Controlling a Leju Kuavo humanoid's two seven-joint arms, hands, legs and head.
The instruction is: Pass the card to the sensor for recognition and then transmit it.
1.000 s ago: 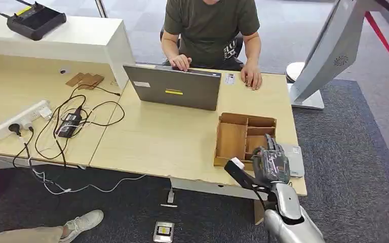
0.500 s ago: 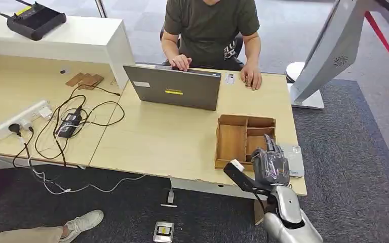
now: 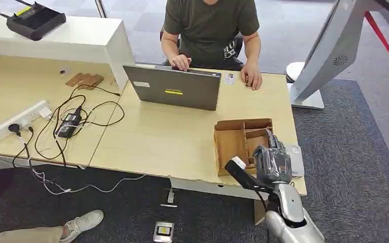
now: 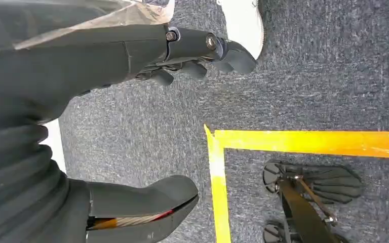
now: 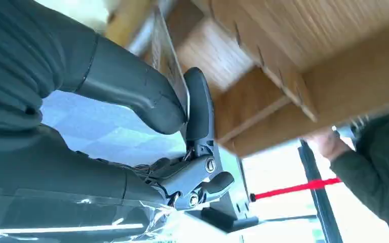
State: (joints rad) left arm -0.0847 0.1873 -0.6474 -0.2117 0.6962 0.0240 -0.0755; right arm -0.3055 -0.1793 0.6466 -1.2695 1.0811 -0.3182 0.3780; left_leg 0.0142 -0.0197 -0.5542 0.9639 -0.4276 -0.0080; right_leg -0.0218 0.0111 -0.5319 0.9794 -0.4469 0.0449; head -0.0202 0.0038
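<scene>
Head view: right hand (image 3: 272,163) sits at the near right corner of the light wood desk (image 3: 172,136), over the near compartments of the wooden organizer box (image 3: 240,137). Box sits flat on the desk. Just right of it, touching or nearly so, lies a flat grey sensor pad (image 3: 296,157), partly hidden by the hand. A person (image 3: 210,30) in a dark green tee sits at the far side, hands by a grey laptop (image 3: 174,87). On the adjoining desk to the left: white power strip (image 3: 21,119) w/ tangled black cables (image 3: 71,121). A black controller (image 3: 35,19) rests on the white shelf at far left.

Left wrist view: left hand (image 4: 182,50) hangs over grey carpet w/ yellow tape (image 4: 304,144), fingers apart, nothing in it. A white shoe (image 4: 243,23) lies near.

Right wrist view: thumb and a dark finger pinch a thin, shiny card (image 5: 168,78) seen nearly edge-on, so right hand grips the card. Card is right beside the box's wooden dividers; can't tell if it touches them. Person's sleeve is visible beyond.
</scene>
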